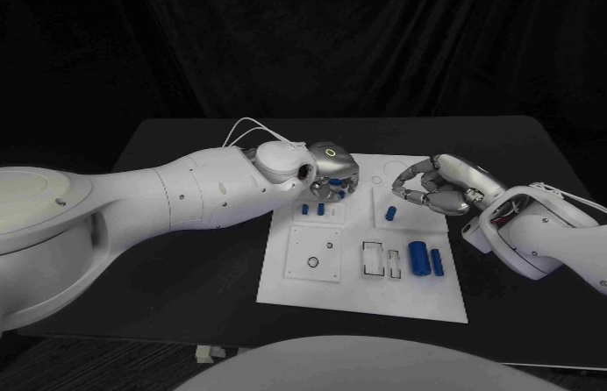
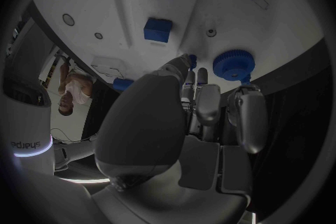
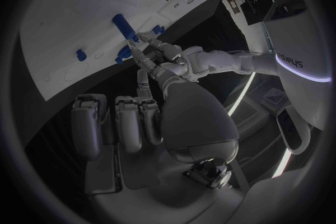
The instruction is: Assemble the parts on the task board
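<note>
The white task board (image 1: 367,281) lies in the middle of the table. My left hand (image 1: 332,174) hovers over its far left corner, fingertips (image 2: 183,63) down beside a blue gear (image 2: 234,64); a small blue peg shows between the fingers. Two blue blocks (image 2: 157,29) stand in the board just on the near side of the hand, seen from above as short pegs (image 1: 314,208). My right hand (image 1: 437,185) hangs over the board's far right part with fingers (image 3: 129,117) curled closed and empty. A small blue part (image 1: 394,213) sits below it. Two blue cylinders (image 1: 425,257) lie at the board's right side.
Outlined recesses (image 1: 378,259) and a square plate with small holes (image 1: 314,252) take up the board's near half. The black table (image 1: 189,286) spreads around the board, and a dark curtain hangs behind it.
</note>
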{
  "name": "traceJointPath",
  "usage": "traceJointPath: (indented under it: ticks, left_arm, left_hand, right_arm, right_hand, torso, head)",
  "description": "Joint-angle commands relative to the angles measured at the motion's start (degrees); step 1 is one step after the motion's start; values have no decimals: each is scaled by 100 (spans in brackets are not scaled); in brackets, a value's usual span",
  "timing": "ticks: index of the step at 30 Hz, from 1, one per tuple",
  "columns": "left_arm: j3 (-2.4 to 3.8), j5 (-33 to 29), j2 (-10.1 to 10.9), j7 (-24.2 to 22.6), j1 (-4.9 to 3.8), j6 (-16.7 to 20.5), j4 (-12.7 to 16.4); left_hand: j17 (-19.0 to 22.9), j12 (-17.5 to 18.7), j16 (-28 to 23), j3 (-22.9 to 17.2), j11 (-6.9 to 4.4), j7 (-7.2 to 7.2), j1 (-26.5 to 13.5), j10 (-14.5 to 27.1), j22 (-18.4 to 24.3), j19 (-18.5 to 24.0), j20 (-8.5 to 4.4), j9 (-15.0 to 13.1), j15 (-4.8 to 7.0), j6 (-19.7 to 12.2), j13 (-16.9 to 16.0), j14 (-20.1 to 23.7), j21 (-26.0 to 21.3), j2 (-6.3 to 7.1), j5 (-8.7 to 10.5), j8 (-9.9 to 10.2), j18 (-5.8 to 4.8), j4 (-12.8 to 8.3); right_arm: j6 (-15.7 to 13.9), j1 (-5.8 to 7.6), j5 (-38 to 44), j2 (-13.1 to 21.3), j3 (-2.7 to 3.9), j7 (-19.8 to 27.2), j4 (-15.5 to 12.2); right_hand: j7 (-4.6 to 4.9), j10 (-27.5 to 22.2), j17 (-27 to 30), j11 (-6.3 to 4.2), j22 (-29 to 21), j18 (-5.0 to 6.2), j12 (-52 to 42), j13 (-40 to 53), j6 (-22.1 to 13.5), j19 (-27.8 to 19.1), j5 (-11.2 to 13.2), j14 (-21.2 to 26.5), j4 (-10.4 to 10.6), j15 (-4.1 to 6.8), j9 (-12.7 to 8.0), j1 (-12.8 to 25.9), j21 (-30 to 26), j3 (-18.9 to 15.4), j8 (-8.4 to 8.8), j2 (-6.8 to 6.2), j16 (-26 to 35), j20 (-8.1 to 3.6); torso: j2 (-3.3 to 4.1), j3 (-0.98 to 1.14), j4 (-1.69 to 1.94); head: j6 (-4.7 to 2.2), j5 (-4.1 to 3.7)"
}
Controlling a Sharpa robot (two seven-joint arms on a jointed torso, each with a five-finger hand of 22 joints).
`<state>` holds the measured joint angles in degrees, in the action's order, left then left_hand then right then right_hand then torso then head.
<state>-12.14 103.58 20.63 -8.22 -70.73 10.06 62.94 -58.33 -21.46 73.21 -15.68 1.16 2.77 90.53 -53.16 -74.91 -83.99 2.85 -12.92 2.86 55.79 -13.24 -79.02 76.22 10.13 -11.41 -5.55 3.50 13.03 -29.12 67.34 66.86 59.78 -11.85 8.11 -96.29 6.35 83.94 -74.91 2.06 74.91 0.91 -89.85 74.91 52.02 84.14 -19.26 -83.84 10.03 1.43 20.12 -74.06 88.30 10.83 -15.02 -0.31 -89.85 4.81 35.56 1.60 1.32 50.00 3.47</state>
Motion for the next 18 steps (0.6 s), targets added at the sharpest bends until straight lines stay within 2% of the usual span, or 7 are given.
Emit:
traceJointPath:
  ticks: [1, 6, 18]
  left_arm:
    - [6, 2, -27, -73, 19, -52, -13]
    - [6, 2, -38, -65, 40, -66, -30]
    - [7, 2, -76, -58, 109, -80, -103]
  left_hand:
    - [4, 8, 8, -53, -2, -8, -27, -45, -1100, -104, -11, -6, 11, -7, -11, 34, -34, 26, 16, -14, -41, -5]
    - [-228, 16, 158, -110, 2, 20, -13, -84, -1108, -112, -17, -26, 19, 47, -23, -77, -13, 16, -51, -46, -46, -45]
    - [-199, 5, 177, -189, -8, 51, -16, -193, -1106, -112, -26, -66, 26, 165, -48, -94, -21, -15, -86, -117, -45, -98]
  right_arm:
    - [20, -13, 34, 14, 3, 1, -21]
    - [31, -14, 34, 18, 3, -8, -24]
    - [53, -14, 34, 33, 3, -22, -34]
  right_hand:
    - [1, 606, -1509, -1, 1440, -39, -15, 1509, 37, 468, -19, -616, -8, 4, -7, -41, 18, -16, 32, 11, -15, 9]
    - [1, 606, -1509, -1, 1440, -39, -15, 1509, 37, 468, -19, -616, -8, 4, -7, -41, 18, -16, 32, 11, -15, 9]
    - [0, 606, -1509, -1, 1438, -37, -15, 1509, 41, 466, -24, -616, -6, 4, -7, -40, 15, -17, 31, 12, -15, 9]
  torso:
    - [2, 0, 3]
    - [0, 0, 2]
    - [1, -2, 3]
  head:
    - [0, -3]
    - [0, 2]
    - [0, -12]
